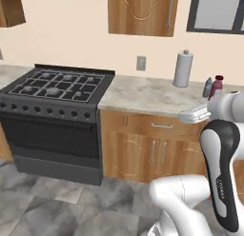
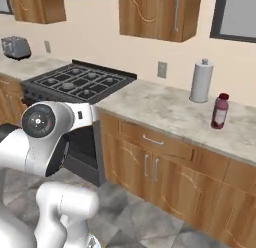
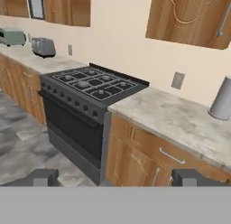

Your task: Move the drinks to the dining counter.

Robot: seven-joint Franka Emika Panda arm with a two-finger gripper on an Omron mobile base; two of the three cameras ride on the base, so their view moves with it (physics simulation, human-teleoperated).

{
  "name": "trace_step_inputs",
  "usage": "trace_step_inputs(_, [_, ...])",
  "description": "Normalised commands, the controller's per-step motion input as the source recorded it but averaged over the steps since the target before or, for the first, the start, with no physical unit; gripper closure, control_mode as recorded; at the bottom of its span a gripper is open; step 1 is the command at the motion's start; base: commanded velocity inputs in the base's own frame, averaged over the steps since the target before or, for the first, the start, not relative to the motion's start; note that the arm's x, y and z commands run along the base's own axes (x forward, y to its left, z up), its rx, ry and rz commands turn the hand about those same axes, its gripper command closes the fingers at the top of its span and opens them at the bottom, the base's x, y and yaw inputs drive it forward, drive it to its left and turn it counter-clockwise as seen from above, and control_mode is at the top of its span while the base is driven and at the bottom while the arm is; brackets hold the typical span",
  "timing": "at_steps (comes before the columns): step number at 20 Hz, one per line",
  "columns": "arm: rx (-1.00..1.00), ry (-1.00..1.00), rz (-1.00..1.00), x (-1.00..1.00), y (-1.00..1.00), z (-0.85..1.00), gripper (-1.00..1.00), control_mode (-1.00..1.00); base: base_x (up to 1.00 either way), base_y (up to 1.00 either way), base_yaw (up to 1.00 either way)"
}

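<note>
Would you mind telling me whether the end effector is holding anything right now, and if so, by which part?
Nothing is held: the end effector is open with nothing between its fingertips, facing the stove.

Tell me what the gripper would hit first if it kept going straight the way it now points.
Probably the stove: the open gripper looks toward its right front corner, beside the wooden cabinets. Depth is unclear.

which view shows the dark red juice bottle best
The right base view: the juice bottle stands whole and unblocked on the marble counter, right of the grey canister. In the left base view it sits at the far edge, partly behind the arm.
</note>
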Motion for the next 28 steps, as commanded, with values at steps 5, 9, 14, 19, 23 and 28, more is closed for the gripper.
trace_step_inputs(5, [0.00,0.00,0.00,0.00,0.00,0.00,-1.00,1.00,0.07,0.00,-0.45])
trace_step_inputs(9, [0.00,0.00,0.00,0.00,0.00,0.00,-1.00,1.00,0.11,-0.29,0.01])
trace_step_inputs(14, [0.00,0.00,0.00,0.00,0.00,0.00,-1.00,1.00,0.13,-0.76,0.02])
trace_step_inputs(19, [0.00,0.00,0.00,0.00,0.00,0.00,-1.00,1.00,0.02,-0.60,-0.34])
trace_step_inputs(23, [0.00,0.00,0.00,0.00,0.00,0.00,-1.00,1.00,0.24,-0.04,-0.43])
trace_step_inputs(28, [0.00,0.00,0.00,0.00,0.00,0.00,-1.00,1.00,0.00,0.00,-0.21])
